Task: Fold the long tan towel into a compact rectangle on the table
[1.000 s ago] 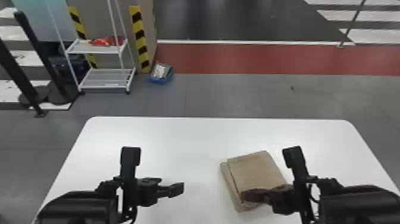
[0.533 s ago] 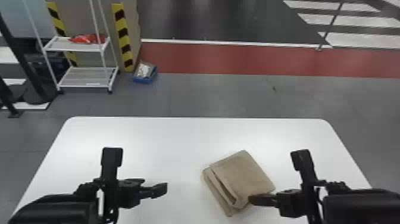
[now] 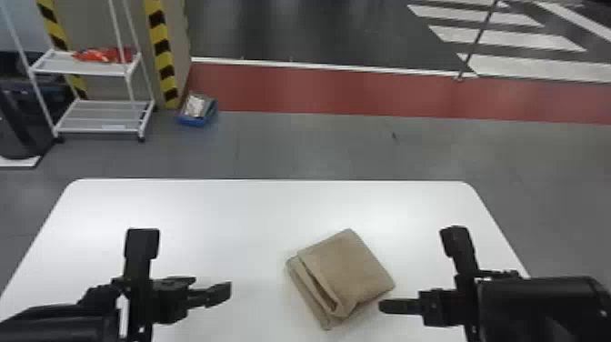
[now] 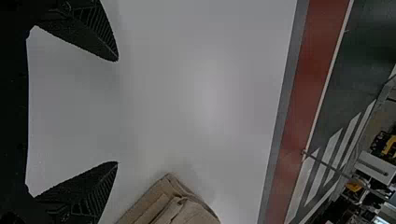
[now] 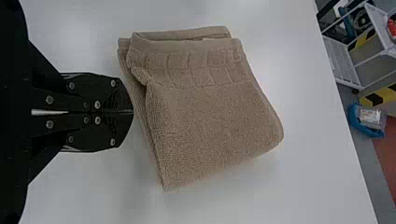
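Note:
The tan towel (image 3: 345, 268) lies on the white table as a compact folded bundle, turned at an angle, with layered edges on its left side. My right gripper (image 3: 382, 306) is just right of the towel's near right corner. In the right wrist view the right gripper (image 5: 132, 112) has its fingers pressed together beside the towel (image 5: 210, 112), holding nothing. My left gripper (image 3: 229, 293) is left of the towel, some way off. Its own wrist view shows the left gripper (image 4: 117, 111) with fingers wide apart over bare table, and a corner of the towel (image 4: 173, 205) beyond.
The white table (image 3: 204, 218) spreads around the towel, its far edge well beyond both grippers. On the floor behind stand a white wire shelf (image 3: 104, 116) and a blue bin (image 3: 197, 111), away from the arms.
My right gripper has moved off the towel to the right, where it earlier overlapped the near edge. The head view has shifted. The left gripper looks much the same.

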{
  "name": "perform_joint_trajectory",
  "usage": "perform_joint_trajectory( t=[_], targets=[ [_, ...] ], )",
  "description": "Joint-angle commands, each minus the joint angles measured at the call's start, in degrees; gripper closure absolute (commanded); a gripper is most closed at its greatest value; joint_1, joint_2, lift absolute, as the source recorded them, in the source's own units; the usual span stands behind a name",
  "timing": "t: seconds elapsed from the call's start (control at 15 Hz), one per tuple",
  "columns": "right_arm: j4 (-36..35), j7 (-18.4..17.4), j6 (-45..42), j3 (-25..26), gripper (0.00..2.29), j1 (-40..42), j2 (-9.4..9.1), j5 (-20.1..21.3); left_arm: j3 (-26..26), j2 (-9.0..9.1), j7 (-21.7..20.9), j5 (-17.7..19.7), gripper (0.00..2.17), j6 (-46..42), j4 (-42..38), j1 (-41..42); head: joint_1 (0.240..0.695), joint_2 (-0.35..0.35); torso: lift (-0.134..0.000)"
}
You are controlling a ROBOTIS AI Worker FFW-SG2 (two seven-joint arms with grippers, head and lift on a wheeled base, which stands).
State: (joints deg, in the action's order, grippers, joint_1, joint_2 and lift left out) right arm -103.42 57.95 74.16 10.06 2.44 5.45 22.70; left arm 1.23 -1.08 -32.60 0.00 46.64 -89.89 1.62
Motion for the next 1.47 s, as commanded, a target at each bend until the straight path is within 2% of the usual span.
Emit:
perform_joint_trajectory(
  t=[0.0, 0.2, 0.33, 0.6, 0.73, 0.87, 1.0, 1.07, 1.27, 1.4],
  targets=[
    [1.6, -0.3, 1.4, -0.3, 2.26, -1.6, 0.09, 2.2, 0.0, 0.03, -0.1, 0.0, 0.1, -0.1, 0.0, 0.1, 0.695, -0.157, 0.0],
    [6.1, -2.2, 1.6, -1.1, 2.26, -5.7, 0.0, 4.1, -0.4, 0.03, -0.1, 0.0, 0.1, -0.1, -0.2, 0.2, 0.695, -0.177, 0.0],
    [10.2, -6.9, 0.0, -2.4, 2.26, -8.5, 0.0, 4.8, -0.2, 0.03, -0.2, 0.0, 0.1, 0.1, -0.7, 0.9, 0.695, -0.183, 0.0],
    [16.0, -14.9, -10.9, -3.5, 2.26, -11.2, -0.44, 2.5, 0.2, 0.03, -0.3, 0.1, 0.1, 0.1, -1.9, 2.2, 0.695, -0.199, 0.0],
    [17.3, -18.2, -15.3, -4.3, 2.26, -11.5, -0.79, 0.0, 0.0, 0.03, -0.3, 0.1, 0.1, 0.1, -2.4, 2.3, 0.695, -0.194, 0.0],
    [18.3, -20.0, -21.8, -5.0, 2.26, -11.6, -1.84, -0.2, 0.1, 0.03, -0.3, 0.0, 0.1, 0.1, -2.7, 3.0, 0.695, -0.182, 0.0],
    [20.8, -20.7, -22.9, -6.0, 2.26, -13.1, -2.63, -0.3, 0.1, 0.03, -0.3, 0.1, 0.1, 0.1, -3.4, 3.3, 0.695, -0.156, 0.0],
    [22.6, -21.1, -28.0, -6.5, 2.26, -13.7, -3.16, -1.4, 0.2, 0.03, -0.3, 0.1, 0.1, 0.1, -3.5, 3.6, 0.695, -0.149, 0.0],
    [26.3, -24.2, -33.8, -8.7, 2.26, -14.7, -3.42, -4.4, 0.3, 0.03, -0.3, 0.1, 0.1, 0.1, -4.9, 4.5, 0.695, -0.106, 0.0],
    [27.4, -24.1, -36.2, -9.1, 2.26, -14.7, -3.78, -4.9, 0.3, 0.03, -0.3, 0.2, 0.1, 0.3, -5.6, 5.2, 0.695, -0.088, 0.0]
  ],
)
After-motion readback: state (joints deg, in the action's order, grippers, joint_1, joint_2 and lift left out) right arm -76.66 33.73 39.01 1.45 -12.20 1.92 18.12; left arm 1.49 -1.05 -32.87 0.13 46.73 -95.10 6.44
